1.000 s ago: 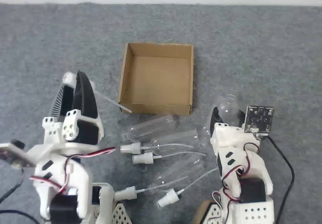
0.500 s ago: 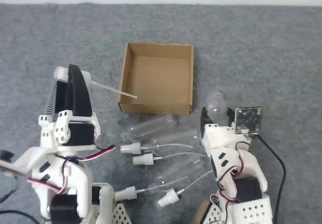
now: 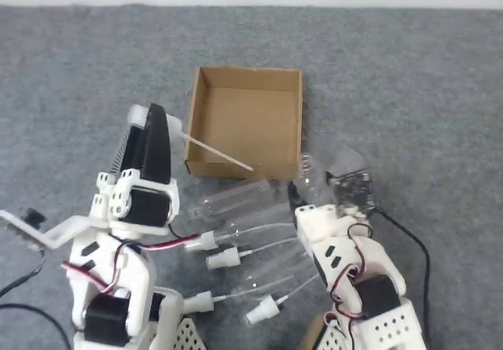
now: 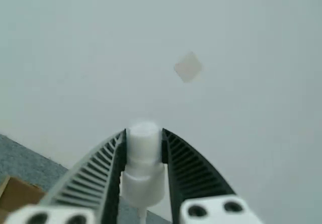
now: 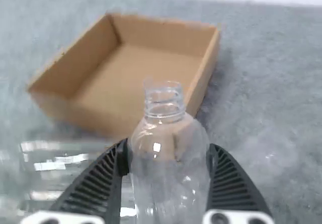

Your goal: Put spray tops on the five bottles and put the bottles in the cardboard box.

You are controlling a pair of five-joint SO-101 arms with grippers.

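Swinging in toward the middle, the left end effector (image 3: 146, 117) is clenched on a white spray top (image 3: 137, 116). A moment ago it was farther out to the left on the counter (image 3: 424, 90). Now the top's long thin tube (image 3: 216, 153) crosses the near corner of the cardboard box (image 3: 275, 169). Its tip is close to the open neck of the bottle (image 3: 309, 181) that the other arm holds.

In front of the box, more clear bottles (image 3: 236, 197) and loose spray tops (image 3: 222, 248) lie in a pile, not yet put together.

The right end effector (image 5: 167, 148) has come in toward the middle too. It is grasping the bottle around its body, with the open neck pointing toward the box.

I think the arms are bringing tube and neck together, so the next job is to poke the tube into the bottle. That looks tricky, because the tube is thin and the hole is small. No bottle is in the box yet, so most of the task is left.
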